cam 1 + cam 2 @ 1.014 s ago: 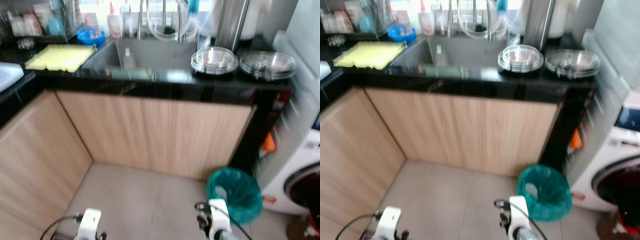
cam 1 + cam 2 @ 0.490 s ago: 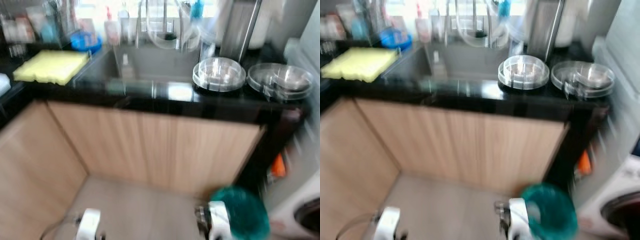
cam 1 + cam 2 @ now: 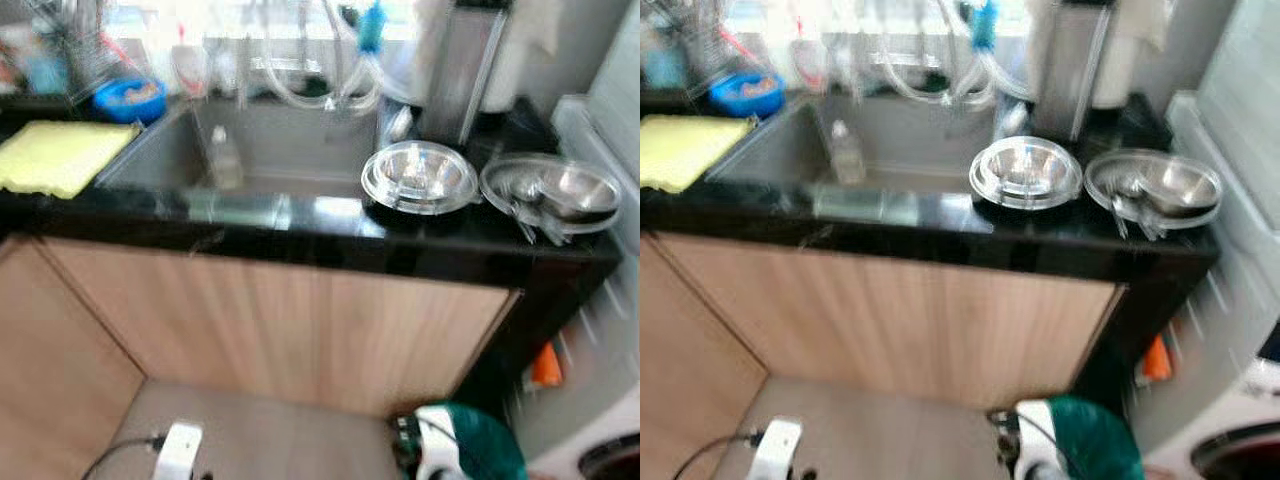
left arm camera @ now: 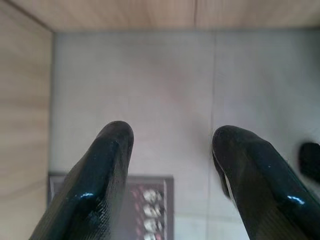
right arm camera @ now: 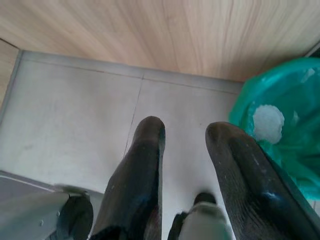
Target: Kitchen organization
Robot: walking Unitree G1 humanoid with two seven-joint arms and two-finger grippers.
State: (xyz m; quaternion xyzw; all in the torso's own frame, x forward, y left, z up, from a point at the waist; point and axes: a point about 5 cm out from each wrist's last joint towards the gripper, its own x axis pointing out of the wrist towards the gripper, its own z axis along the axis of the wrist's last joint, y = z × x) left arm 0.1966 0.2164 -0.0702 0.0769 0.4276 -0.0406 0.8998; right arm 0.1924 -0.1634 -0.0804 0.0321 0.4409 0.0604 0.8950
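Blurred by camera motion, the black glossy countertop [image 3: 300,225] runs across the head views above light wood-grain cabinet doors [image 3: 300,320], and the items along its back edge are smeared; bottles and clear tubing around the tap cannot be told apart. A grey steel sink [image 3: 260,150] is sunk into the counter, with a small clear bottle [image 3: 224,160] standing inside it. To the sink's left lies a pale yellow ribbed mat [image 3: 50,155], cut off by the frame edge, and behind it sits a round blue bowl [image 3: 128,98] whose contents are too blurred to name. Right of the sink rest two shallow round steel dishes: the nearer steel bowl [image 3: 418,178] nested in a wider rim, and beside it a steel pan [image 3: 548,188] holding what look like utensils, hard to make out. A tall brushed-metal canister [image 3: 458,65] stands behind them.

On the grey tiled floor [image 5: 75,115], a teal plastic bin liner [image 5: 280,120] holds a crumpled white scrap [image 5: 267,122]; the bin is half hidden at the bottom of the head views.

Both arms hang low. The left gripper [image 4: 172,150] points at the floor with its glossy black fingers spread and nothing between them. The right gripper [image 5: 185,137] hangs just beside the bin, its fingers likewise parted and empty.
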